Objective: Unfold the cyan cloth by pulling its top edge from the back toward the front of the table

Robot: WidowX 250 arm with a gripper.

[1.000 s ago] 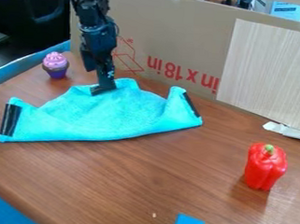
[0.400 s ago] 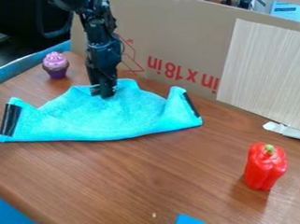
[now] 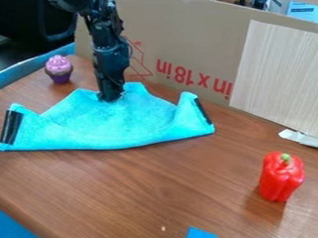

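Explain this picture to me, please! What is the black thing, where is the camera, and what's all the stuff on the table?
The black thing is a robot arm. It comes in from the top of the picture, and at its lower end is a gripper, which works a bit like a hand. The camera stays in one place and looks down at a slant on the brown table.

The gripper is down at the far edge of a bright blue cloth with black strips at two ends. I can't tell whether it is pinching the cloth. Behind the cloth's left part stands a cupcake with pink topping. Over on the right stands a red pepper with a green stem. Behind the table is a big cardboard sheet with red printing.
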